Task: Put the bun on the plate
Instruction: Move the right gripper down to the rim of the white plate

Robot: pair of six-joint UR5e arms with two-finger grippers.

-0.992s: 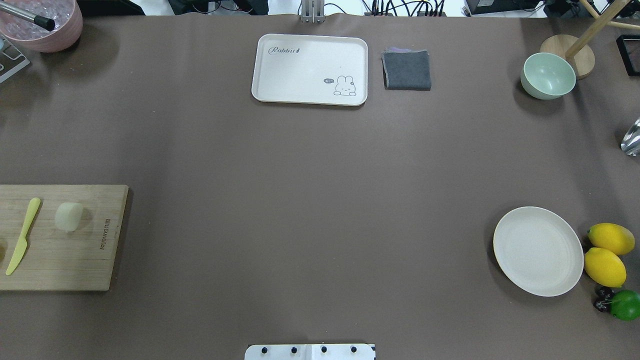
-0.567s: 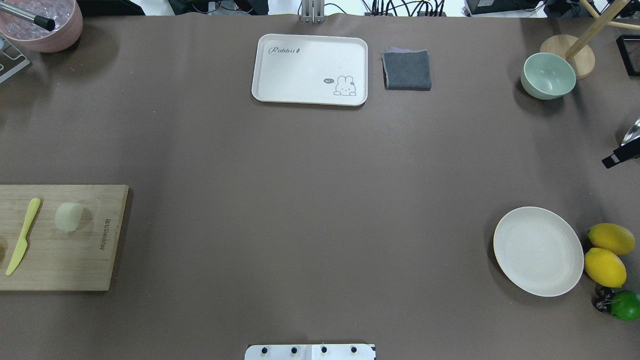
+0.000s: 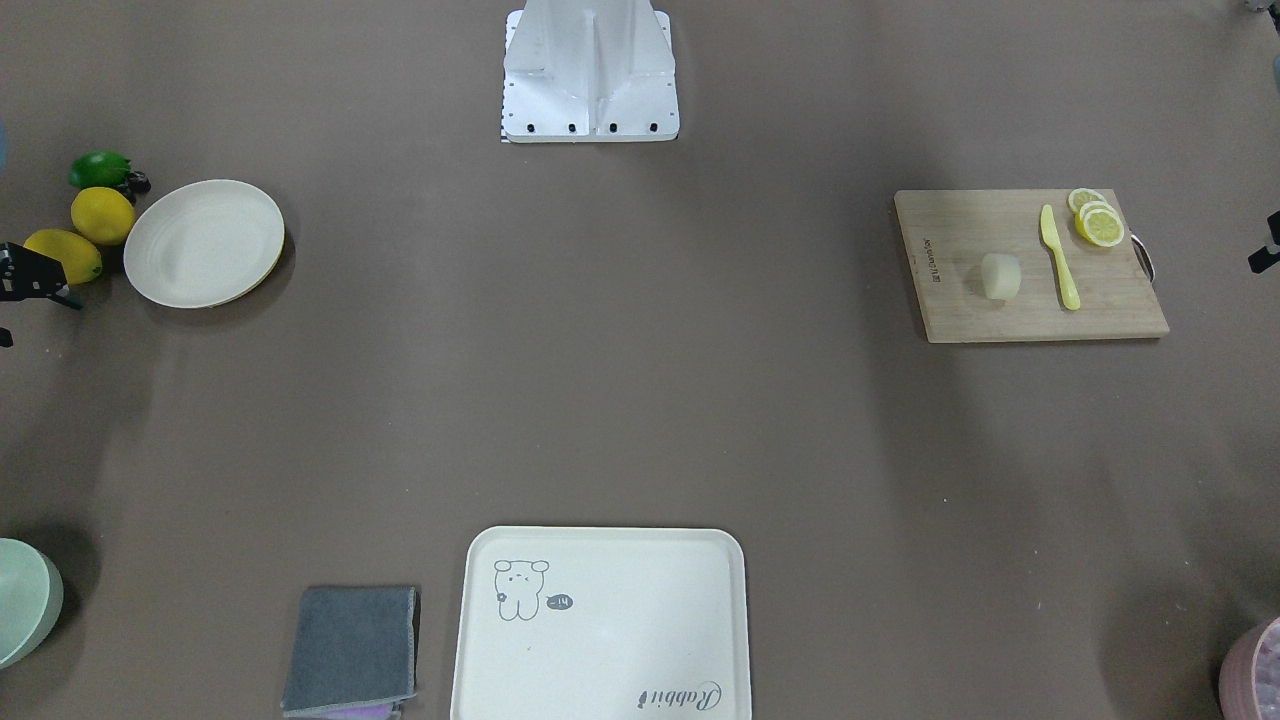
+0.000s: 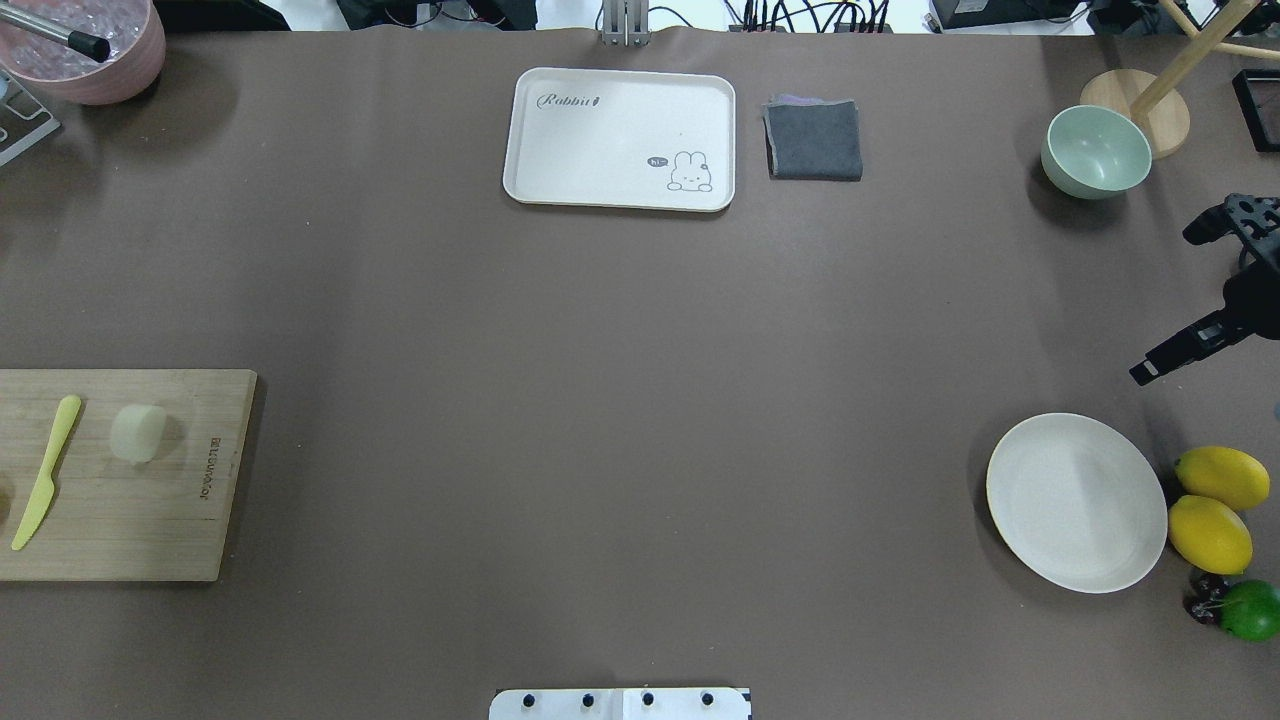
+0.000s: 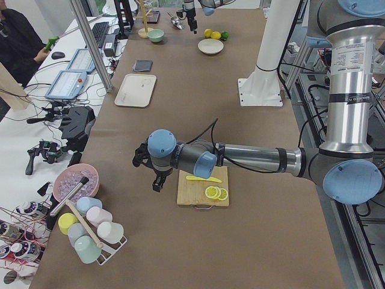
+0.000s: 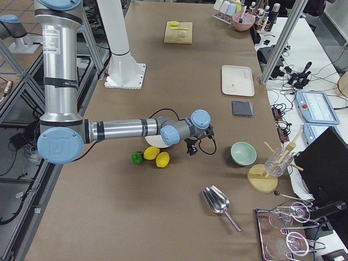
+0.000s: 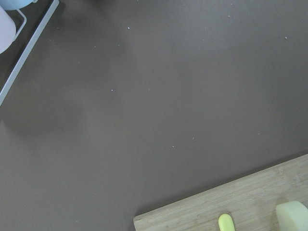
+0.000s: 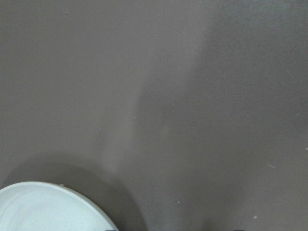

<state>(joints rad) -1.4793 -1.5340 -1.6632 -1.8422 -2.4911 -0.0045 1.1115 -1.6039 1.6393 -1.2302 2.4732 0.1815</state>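
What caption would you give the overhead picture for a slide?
A bun on the cutting board at far left, bare plate at far right, the right gripper beyond the plate.

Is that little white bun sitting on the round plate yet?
No, the bun lies on the wooden cutting board beside a yellow knife, and the plate across the table holds nothing.

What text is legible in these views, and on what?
"Rabbit": script in a corner of the cream tray.
"hi~": small speech bubble beside the rabbit drawing on the same tray, barely readable.
Cutting board: a mark printed near its edge, too small to read.
Nothing else is readable.
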